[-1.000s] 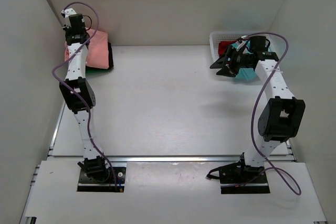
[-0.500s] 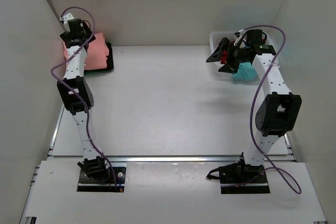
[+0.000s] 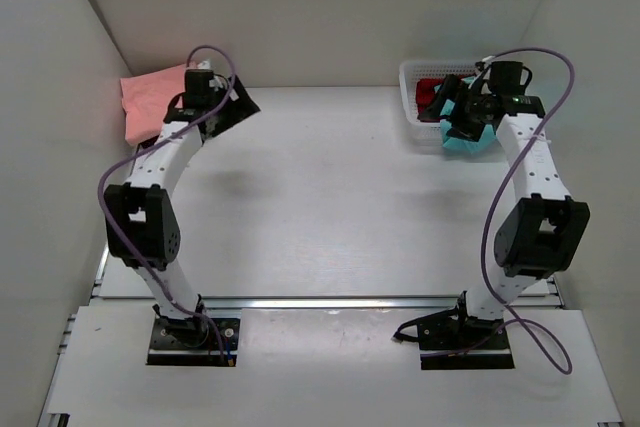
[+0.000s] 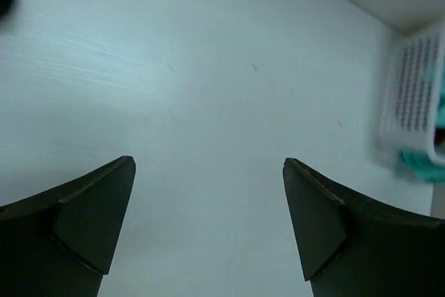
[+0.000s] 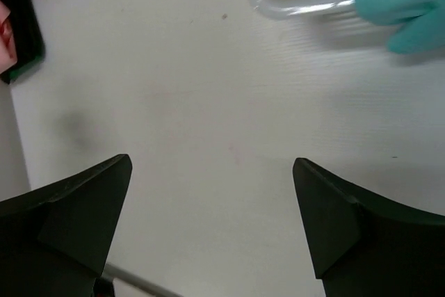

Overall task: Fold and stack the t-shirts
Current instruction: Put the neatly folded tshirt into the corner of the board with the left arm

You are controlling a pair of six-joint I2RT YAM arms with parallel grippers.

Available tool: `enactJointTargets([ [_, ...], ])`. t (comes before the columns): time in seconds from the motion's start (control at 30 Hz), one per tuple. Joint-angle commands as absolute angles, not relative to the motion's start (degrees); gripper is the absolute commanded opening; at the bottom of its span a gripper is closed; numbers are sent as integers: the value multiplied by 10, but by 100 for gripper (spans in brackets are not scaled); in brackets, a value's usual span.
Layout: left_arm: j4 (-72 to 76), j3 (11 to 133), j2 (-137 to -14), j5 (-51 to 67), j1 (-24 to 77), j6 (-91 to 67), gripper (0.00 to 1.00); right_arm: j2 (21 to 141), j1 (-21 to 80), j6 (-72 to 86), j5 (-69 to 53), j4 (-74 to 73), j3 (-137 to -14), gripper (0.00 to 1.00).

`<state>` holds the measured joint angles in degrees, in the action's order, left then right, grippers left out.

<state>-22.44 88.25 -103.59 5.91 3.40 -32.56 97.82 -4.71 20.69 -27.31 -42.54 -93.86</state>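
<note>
A folded salmon-pink t-shirt lies at the far left corner of the table. My left gripper hangs just right of it, open and empty over bare table. A teal t-shirt drapes over the near edge of the white basket, and a red t-shirt lies inside it. My right gripper hovers at that basket, open with nothing between its fingers. In the right wrist view the teal t-shirt shows at the top right, and a black t-shirt at the left edge.
White walls close in the table on the left, back and right. The basket appears far right in the left wrist view, with teal cloth below it. A metal rail runs along the table's near edge.
My left gripper opened, let go of the pink shirt and swung right, off the stack. My right gripper opened wide and shifted right over the basket, leaving the teal shirt on its edge.
</note>
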Motion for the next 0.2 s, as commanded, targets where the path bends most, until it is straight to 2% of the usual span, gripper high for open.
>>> enactJointTargets([
  [0.0, -226, 832, -927, 91, 97, -303, 99, 912, -66, 213, -181, -327, -910, 99],
  [0.17, -291, 742, -833, 55, 141, -266, 99, 950, -57, 166, -114, -268, -955, 99],
])
